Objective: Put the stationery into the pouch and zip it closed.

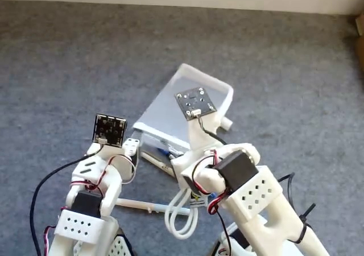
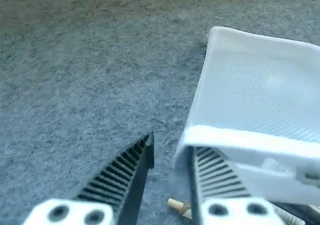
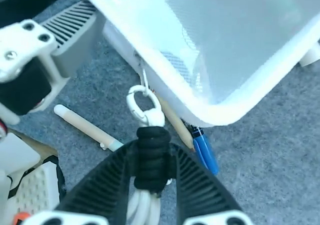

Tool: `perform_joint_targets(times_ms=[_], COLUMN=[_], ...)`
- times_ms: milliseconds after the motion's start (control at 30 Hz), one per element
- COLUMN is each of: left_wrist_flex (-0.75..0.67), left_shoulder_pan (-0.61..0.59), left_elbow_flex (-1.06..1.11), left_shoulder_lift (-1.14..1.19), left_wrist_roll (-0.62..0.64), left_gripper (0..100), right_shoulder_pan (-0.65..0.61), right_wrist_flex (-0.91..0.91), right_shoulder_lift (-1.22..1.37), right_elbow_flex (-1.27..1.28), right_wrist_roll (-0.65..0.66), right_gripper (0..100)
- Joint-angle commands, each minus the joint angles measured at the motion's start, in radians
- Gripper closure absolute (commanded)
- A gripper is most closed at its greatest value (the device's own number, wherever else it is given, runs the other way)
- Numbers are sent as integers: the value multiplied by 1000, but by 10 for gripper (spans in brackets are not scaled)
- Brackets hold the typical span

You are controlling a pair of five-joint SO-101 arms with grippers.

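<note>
The translucent white mesh pouch (image 1: pixel 182 111) lies mid-table on grey carpet. Its near corner (image 2: pixel 235 137) rests over one finger of my left gripper (image 2: pixel 170 147), whose jaws stand open with nothing clamped between them. My right gripper (image 3: pixel 152 150) is shut on the black-wrapped part (image 3: pixel 151 160) of a white cord strap that joins a white ring (image 3: pixel 144 106) at the pouch's edge. A blue pen (image 3: pixel 205 152) and a wooden pencil (image 3: pixel 175 122) stick out from under the pouch. A cream pen (image 3: pixel 85 127) lies loose on the carpet between the arms (image 1: pixel 142 206).
The white strap loop (image 1: pixel 182 219) hangs down by the right arm (image 1: pixel 244 179). Grey carpet (image 1: pixel 68 57) stretches open to the left and beyond the pouch. The left arm's finger (image 3: pixel 70 30) sits close against the pouch's corner.
</note>
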Motion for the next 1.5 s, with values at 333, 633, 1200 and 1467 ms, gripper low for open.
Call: perform_joint_targets(times_ms=[333,633,1200,1467], left_wrist_flex=[333,566,700,703], left_shoulder_pan=[-108,-206,-266,-266], left_elbow_flex=[-283,-438,-522,-535], left_shoulder_lift=[-12,-12,-12,-10], left_wrist_roll=[5,5,5,5], left_gripper=[994,994,994,994], right_shoulder_pan=[-8,-8,110,116], right_wrist_flex=[5,5,5,134], right_shoulder_lift=[-38,-38,-38,-38], right_elbow_flex=[-5,-7,-13,-91], right_wrist_roll=[12,12,11,5], right_gripper=[995,995,991,772])
